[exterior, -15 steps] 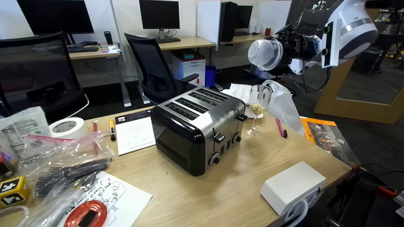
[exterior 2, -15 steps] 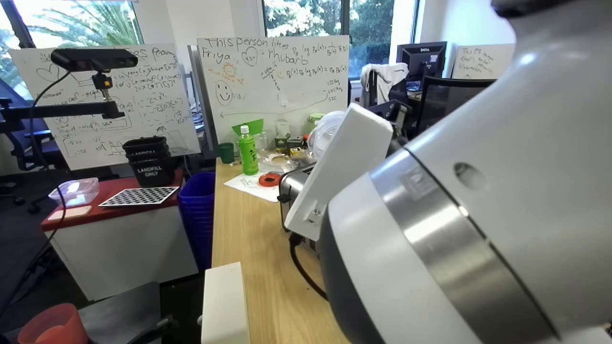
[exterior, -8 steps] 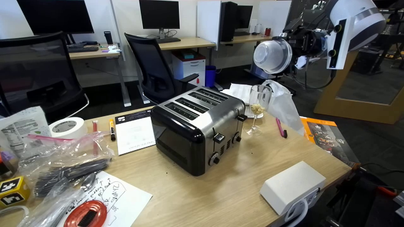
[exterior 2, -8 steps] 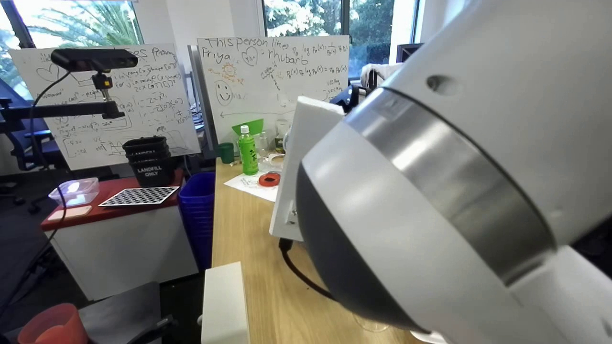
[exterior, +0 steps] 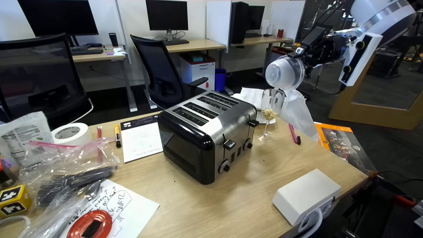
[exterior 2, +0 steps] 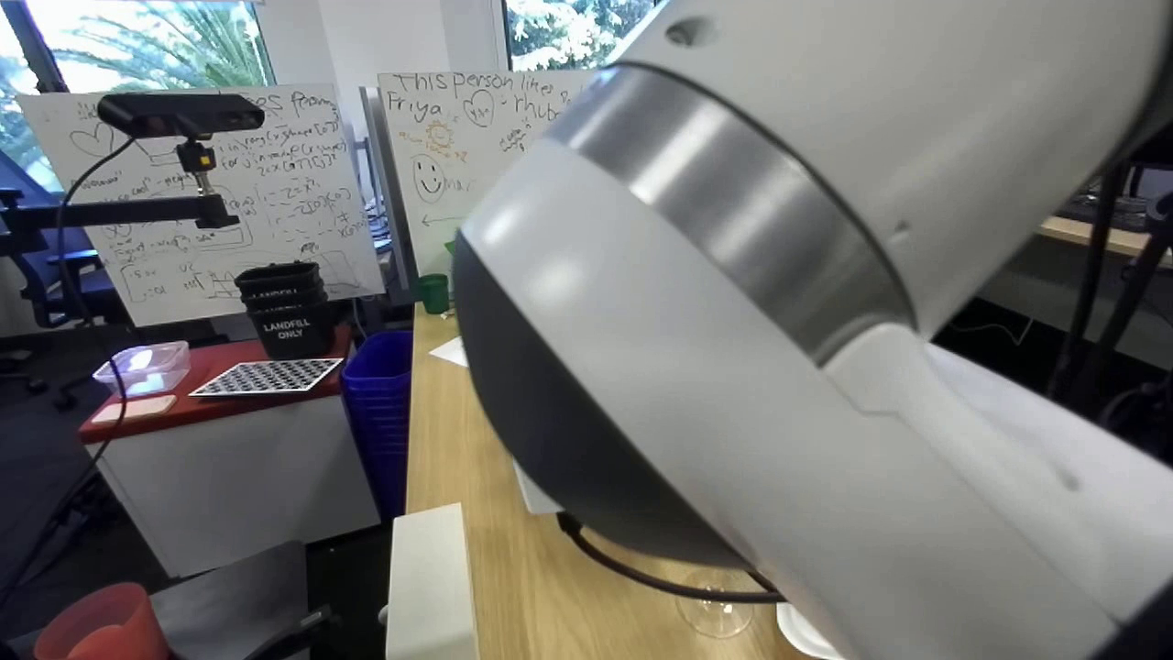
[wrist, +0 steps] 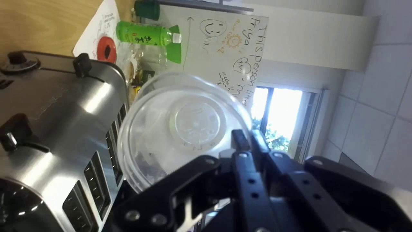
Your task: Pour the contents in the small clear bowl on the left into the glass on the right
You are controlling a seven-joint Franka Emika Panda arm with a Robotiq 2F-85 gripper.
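Observation:
The small clear bowl (exterior: pixel 281 72) hangs in the air on its side, its base turned away from my gripper. My gripper (wrist: pixel 250 141) is shut on its rim, one finger inside the wall and one outside. Seen from the wrist, the bowl's inside (wrist: pixel 196 124) holds no tan bits apart from a small dark speck. The glass (exterior: pixel 273 97), a stemmed one, stands upright on the table, below and slightly left of the bowl in an exterior view. The contents (exterior: pixel 269 114), tan-yellow bits, lie in the glass. Beneath the arm, only the glass's foot (exterior 2: pixel 715 616) shows in an exterior view.
A black-and-silver toaster (exterior: pixel 231 122) stands close beside the glass. Behind the glass are a white plate (exterior: pixel 271 121) and a clear plastic bag (exterior: pixel 299 114). A pink pen (exterior: pixel 293 133) lies near the table edge, and a white box (exterior: pixel 306 196) sits at the near corner.
The arm has drawn back with the bowl, which moved right and somewhat down in an exterior view. My grip on the rim looks unchanged. The glass and its contents have not moved.

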